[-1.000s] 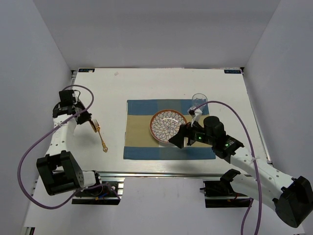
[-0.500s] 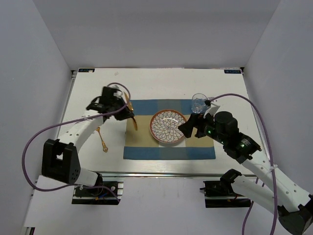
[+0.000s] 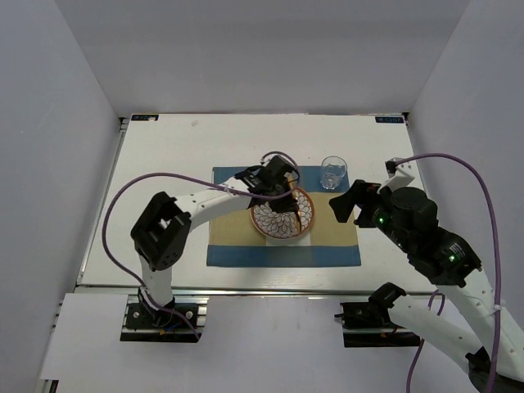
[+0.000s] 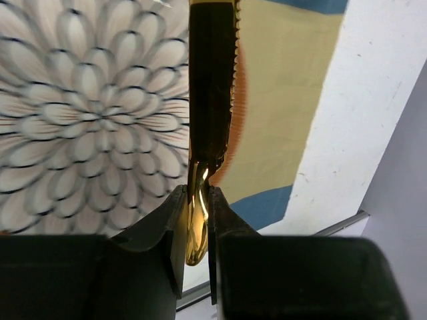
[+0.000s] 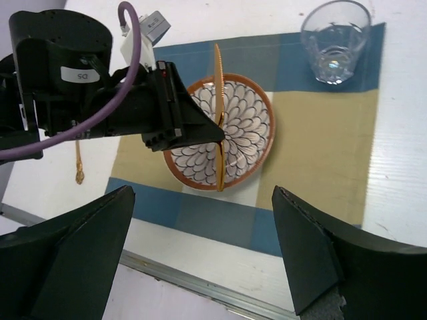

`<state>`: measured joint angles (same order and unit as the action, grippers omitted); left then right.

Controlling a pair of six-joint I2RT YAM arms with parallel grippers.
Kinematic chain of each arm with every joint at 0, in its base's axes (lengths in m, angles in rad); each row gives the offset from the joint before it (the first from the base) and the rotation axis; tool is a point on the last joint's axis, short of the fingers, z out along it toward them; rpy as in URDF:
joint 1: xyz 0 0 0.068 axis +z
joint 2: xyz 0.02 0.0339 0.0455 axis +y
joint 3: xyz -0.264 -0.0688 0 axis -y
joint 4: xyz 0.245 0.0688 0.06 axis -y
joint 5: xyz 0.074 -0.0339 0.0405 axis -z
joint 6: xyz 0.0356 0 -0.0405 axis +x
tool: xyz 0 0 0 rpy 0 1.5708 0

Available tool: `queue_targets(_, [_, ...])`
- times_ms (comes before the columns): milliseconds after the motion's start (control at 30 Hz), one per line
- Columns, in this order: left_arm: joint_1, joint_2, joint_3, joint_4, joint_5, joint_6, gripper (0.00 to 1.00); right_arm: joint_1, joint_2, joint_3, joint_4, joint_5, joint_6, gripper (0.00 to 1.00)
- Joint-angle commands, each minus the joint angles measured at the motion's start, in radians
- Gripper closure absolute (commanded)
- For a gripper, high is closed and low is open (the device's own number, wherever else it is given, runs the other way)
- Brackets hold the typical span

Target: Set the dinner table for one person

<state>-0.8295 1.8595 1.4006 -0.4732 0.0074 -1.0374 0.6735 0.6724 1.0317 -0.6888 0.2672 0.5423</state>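
Clamping a gold knife (image 4: 212, 87) by its handle over the patterned plate (image 4: 80, 120), left tool (image 4: 197, 200), right tool (image 5: 203, 200) gaping wide, empty.

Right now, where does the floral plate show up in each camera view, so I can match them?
Top external: plate near the centre, on the placemat.
Left wrist: plate fills the upper left, behind the gold knife.
Right wrist: plate at centre, gold knife crossing it.
Shared landmark: the blue-and-tan placemat beneath it, seen in all three.
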Motion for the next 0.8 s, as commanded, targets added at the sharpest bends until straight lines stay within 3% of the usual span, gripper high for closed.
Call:
queue_targets(0, [-0.054,0.044,0.108,0.015,-0.049,-0.059,1.0,-0.003,-0.02,0.048,-0.089,0.07,0.005,0.1])
queue_targets(267, [-0.152,0.273,0.392,-0.045,-0.049,-0.067,1.0,-0.002,-0.025,0.079,-0.141,0.101,-0.004,0.11])
queue_targets(767, [-0.203,0.46,0.575,-0.064,-0.017,-0.105,1.0,-0.002,-0.059,0.064,-0.169,0.115,-0.007,0.11])
